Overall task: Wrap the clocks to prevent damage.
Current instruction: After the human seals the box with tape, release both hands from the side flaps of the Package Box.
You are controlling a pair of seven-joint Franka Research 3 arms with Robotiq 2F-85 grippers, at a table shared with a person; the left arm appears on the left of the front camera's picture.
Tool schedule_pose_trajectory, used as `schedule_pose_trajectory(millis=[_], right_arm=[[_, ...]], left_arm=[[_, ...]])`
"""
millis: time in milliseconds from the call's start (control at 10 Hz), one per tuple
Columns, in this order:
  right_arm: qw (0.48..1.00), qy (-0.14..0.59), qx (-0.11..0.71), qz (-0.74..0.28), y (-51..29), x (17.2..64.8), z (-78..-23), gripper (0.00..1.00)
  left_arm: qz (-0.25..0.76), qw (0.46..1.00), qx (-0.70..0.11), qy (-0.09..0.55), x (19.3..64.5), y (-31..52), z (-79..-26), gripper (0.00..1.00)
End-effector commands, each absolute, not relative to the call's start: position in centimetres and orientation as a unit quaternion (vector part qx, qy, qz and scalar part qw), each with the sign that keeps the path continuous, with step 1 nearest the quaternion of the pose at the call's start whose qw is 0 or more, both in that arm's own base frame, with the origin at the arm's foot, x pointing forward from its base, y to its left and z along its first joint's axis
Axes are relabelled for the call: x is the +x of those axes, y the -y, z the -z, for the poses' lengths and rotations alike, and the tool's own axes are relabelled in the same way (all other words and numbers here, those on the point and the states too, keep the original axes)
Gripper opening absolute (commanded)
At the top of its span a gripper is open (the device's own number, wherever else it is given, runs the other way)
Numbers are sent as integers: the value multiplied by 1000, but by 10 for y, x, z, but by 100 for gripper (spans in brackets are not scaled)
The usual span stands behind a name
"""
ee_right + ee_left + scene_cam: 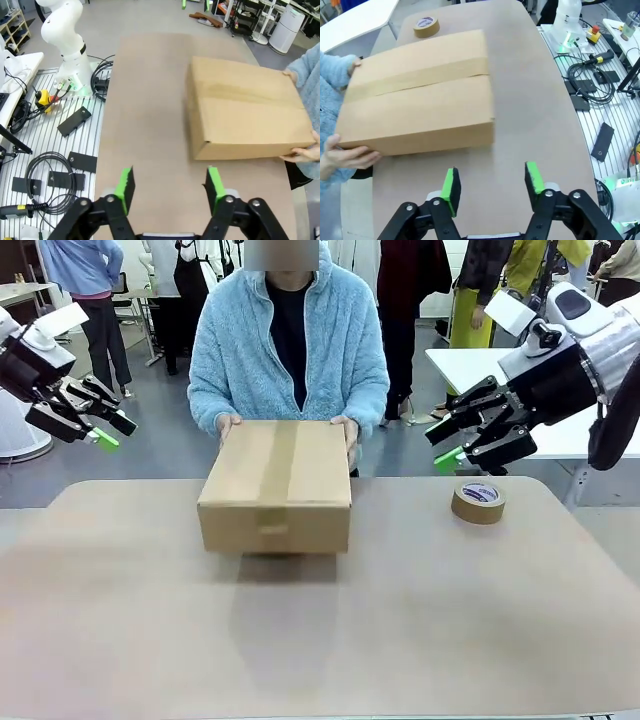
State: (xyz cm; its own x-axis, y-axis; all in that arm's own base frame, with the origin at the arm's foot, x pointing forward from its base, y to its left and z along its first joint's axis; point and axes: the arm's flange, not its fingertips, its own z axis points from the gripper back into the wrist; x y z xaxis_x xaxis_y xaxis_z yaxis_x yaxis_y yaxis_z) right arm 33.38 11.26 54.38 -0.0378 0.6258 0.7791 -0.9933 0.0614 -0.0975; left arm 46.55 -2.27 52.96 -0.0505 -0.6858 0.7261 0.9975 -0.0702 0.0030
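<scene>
Brown cardboard box (276,485) taped shut, held just above beige table (420,620); tape roll (478,502) near far-right edge.

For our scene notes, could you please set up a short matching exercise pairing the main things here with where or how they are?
Things:
1. cardboard box
2. tape roll
3. left gripper
4. right gripper

States:
A. open, raised off the table at the robot's left
B. held at its far end by the person's hands
C. open, raised above the table near the tape roll
D. lying flat on the table

Pairs: 1-B, 2-D, 3-A, 4-C
</scene>
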Motion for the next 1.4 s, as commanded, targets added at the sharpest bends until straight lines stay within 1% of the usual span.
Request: schedule_pose_trajectory(millis=[0,400,500,600,1100,1300], right_arm=[[654,337,258,-626,-118,331,-540,100],[659,325,269,-623,-118,330,-541,100],[668,291,273,-628,-121,326,-546,100],[647,341,271,-626,-115,333,-543,100],[652,333,273,-624,-113,332,-544,100],[641,358,330,-593,-78,365,-540,100]], left_arm=[[674,621,-297,267,468,21,-530,100],[676,622,-296,263,468,23,-529,100],[682,625,-282,255,466,25,-535,100],[672,625,-294,267,466,23,-526,100],[673,625,-293,266,466,23,-526,100],[626,615,-340,338,467,1,-522,100]])
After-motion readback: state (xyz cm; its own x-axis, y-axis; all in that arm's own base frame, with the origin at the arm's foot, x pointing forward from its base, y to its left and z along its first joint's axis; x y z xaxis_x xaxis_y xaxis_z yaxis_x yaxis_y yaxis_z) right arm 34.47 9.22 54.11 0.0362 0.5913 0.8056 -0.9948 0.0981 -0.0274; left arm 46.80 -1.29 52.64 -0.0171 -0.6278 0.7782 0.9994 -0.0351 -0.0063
